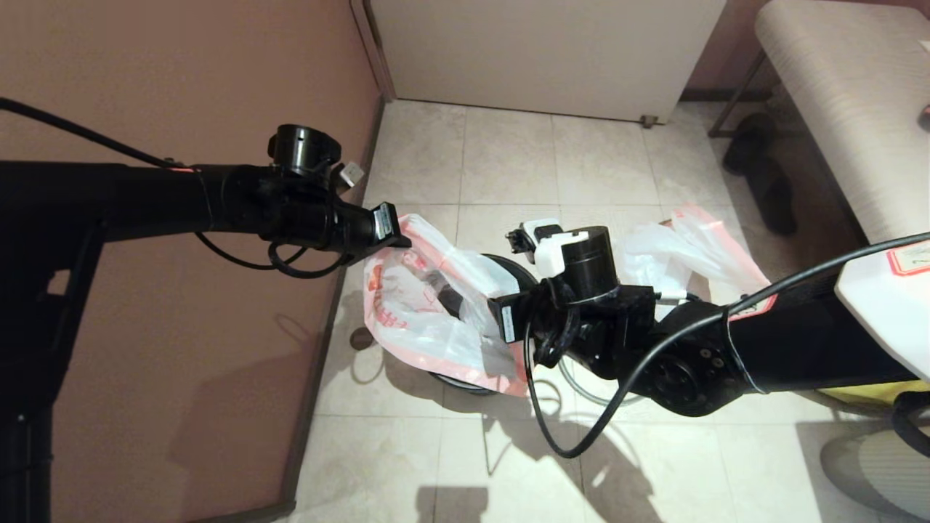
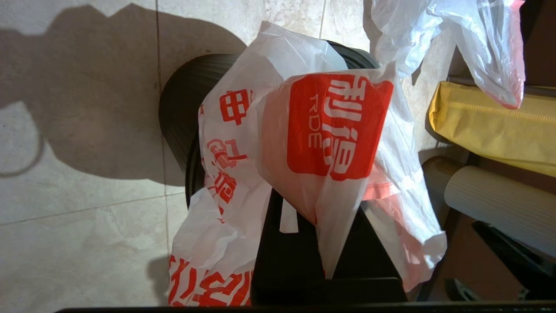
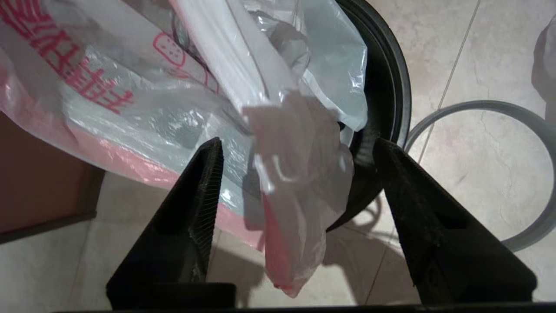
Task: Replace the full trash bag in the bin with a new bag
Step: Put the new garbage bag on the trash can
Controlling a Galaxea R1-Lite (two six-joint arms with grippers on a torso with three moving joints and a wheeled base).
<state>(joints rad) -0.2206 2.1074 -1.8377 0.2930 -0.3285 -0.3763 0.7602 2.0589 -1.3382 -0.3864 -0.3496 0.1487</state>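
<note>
The new bag (image 1: 429, 305), a thin, crinkled translucent white plastic shopping bag printed with bold red Chinese characters and a red square logo, is draping over the round black bin (image 1: 508, 270) on the pale stone-tiled floor (image 1: 508, 160), its pink-edged lower hem spilling down the bin's near side. The left gripper (image 1: 396, 232) is reaching in from beside the pinkish-brown wall (image 1: 182, 73) and is clenching a bunched corner of the bag, which is rising in a gathered fold between its closed black fingers (image 2: 282, 243). The right gripper (image 3: 299, 156) is sitting at the bin's other side with its ribbed, wedge-shaped fingers (image 3: 195, 195) spread apart; a twisted, pink-tinted handle of the bag is hanging loosely between them, gripped by neither. The bin's smooth dark rim is curving just behind that handle. A separate grey ring (image 3: 512, 174) is lying flat on the tiles just beside the bin. Farther back, the full trash bag (image 1: 690, 247), glossy and wrinkled with pink-red handles, is resting on the floor behind the right arm, near a yellow bag (image 2: 491, 130) and a pale striped bench (image 1: 850, 102).
</note>
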